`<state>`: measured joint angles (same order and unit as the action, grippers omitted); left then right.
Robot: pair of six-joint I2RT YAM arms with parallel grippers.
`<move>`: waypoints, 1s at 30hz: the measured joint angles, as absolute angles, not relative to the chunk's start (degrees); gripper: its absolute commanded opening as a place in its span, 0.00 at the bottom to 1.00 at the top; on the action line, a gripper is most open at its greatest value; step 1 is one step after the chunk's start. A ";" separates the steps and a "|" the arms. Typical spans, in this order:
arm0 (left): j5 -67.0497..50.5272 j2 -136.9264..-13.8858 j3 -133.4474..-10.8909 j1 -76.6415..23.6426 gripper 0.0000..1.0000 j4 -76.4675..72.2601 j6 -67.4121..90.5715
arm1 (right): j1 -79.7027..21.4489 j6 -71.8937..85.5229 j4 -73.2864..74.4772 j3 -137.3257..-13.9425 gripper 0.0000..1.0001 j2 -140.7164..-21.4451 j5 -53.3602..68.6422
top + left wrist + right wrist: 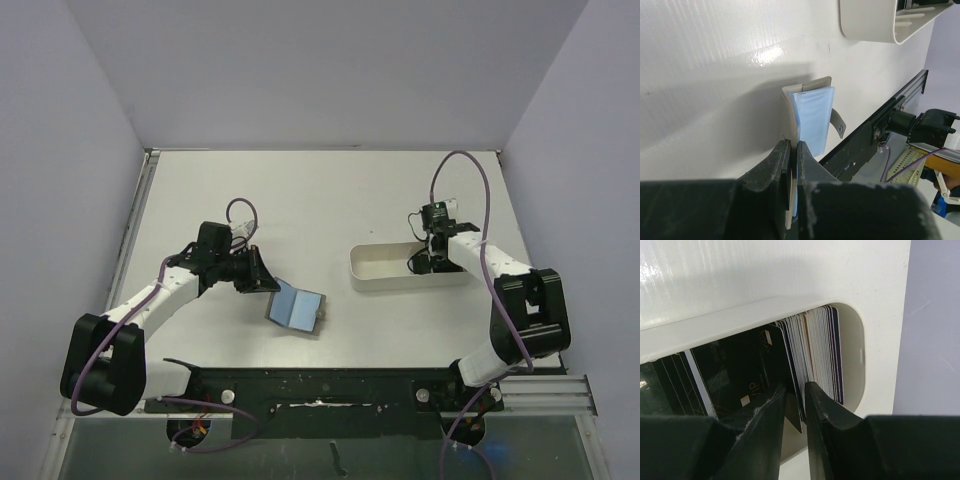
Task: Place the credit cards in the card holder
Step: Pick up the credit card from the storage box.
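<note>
The card holder (298,307) lies open on the table, light blue lining up and the snap tab at its right edge. My left gripper (262,275) is shut on its left grey flap. In the left wrist view the jaws (794,150) pinch the grey edge of the card holder (812,117). My right gripper (428,262) reaches down into the white tray (385,272). In the right wrist view its jaws (796,395) stand nearly closed around a dark card or a few from the row of upright credit cards (812,347). A black card marked VIP (735,377) leans to their left.
The white oblong tray (740,315) holds many more cards on edge. It also shows at the top right of the left wrist view (870,25). The black base rail (320,385) runs along the table's near edge.
</note>
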<state>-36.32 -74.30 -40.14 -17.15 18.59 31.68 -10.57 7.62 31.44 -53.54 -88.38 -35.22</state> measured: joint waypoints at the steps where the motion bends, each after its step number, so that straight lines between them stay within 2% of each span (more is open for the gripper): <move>1: -36.32 -74.30 -40.14 -17.15 0.00 18.59 31.68 | -10.44 7.53 31.46 -53.67 0.23 -88.38 -35.24; 8: -36.32 -74.30 -40.14 -17.15 0.00 18.59 31.68 | -9.52 7.49 31.44 -54.54 0.23 -88.38 -34.76; 14: -36.32 -74.30 -40.14 -17.15 0.00 18.59 31.68 | -8.58 7.51 31.46 -54.54 0.14 -87.90 -33.67; 21: -36.32 -74.30 -40.14 -17.15 0.00 18.59 31.66 | -8.27 7.49 31.79 -55.42 0.11 -86.21 -33.19; 30: -36.29 -74.30 -40.14 -17.15 0.00 18.59 31.62 | -8.27 7.55 33.56 -57.04 0.00 -85.54 -31.90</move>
